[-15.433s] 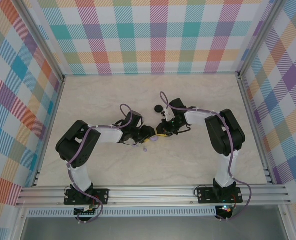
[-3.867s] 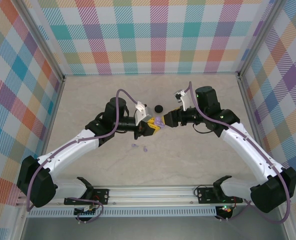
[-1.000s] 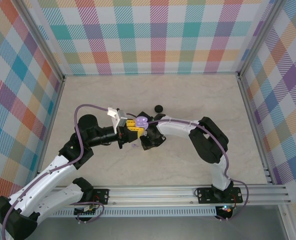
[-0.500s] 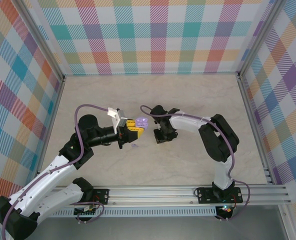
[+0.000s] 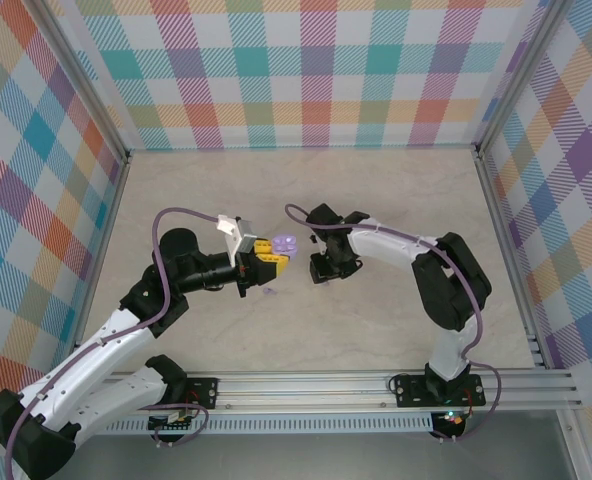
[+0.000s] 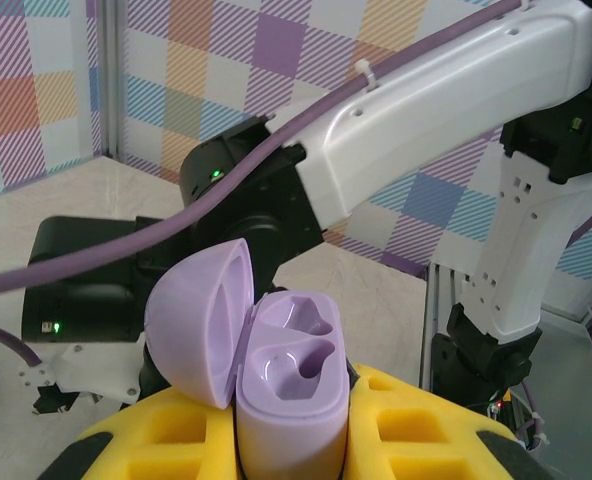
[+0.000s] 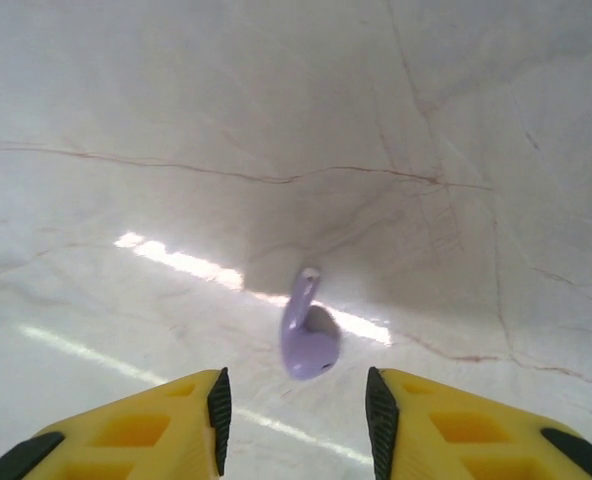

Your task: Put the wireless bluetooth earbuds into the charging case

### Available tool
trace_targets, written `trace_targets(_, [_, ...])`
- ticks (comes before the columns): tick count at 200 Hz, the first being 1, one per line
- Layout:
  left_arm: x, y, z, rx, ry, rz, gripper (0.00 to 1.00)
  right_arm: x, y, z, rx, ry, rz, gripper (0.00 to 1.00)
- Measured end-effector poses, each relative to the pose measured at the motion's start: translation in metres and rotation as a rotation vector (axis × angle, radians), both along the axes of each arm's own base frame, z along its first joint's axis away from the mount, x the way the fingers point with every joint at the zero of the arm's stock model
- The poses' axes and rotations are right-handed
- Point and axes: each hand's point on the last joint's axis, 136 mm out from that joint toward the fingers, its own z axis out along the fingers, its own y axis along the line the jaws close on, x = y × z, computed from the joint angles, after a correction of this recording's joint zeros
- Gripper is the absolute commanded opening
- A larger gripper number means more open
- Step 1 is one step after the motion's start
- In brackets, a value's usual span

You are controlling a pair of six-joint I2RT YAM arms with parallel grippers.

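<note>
**Now: lavender case clamped open, 2 earbuds loose on the table**

The case [image 6: 276,400] is smooth, matte lavender plastic, rounded like a pebble. Its domed lid is hinged back to the left, and 2 curved, comma-shaped sockets in it are bare. The left gripper [image 6: 291,445] is clenched on the case's lower body, its yellow, waffle-pocketed fingers [image 6: 431,425] pressing from both sides. That arm reaches forward, its wrist roughly level.

To the right of the case, near but apart, the right arm folds back and points its gripper [image 7: 296,405] straight down. Its jaws are parted and grip nothing. Just beyond their tips, 1 glossy lavender earbud [image 7: 308,335] lies on the pale, veined, marble-look table [image 7: 176,120].
</note>
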Motion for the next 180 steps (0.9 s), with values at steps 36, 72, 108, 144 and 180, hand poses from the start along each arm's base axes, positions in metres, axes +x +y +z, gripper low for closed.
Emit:
trace_targets(36, [0.001,-0.001,-0.002,0.003,0.004,0.000,0.00,-0.007,0.011,0.005,0.065,0.029,0.037,0.27])
trace_targets(72, [0.002,-0.002,-0.004,0.008,0.011,0.000,0.00,-0.011,0.018,0.001,0.096,0.063,0.050,0.23])
trace_targets(108, [0.003,-0.002,-0.005,0.009,0.013,0.000,0.00,-0.013,0.016,-0.017,0.067,0.101,0.044,0.20])
trace_targets(144, [0.002,-0.002,-0.005,0.010,0.013,-0.001,0.00,-0.013,0.012,-0.027,0.036,0.114,0.028,0.16])
trace_targets(180, [0.002,-0.002,-0.005,0.010,0.014,-0.003,0.00,-0.010,0.006,-0.029,0.003,0.096,0.004,0.16])
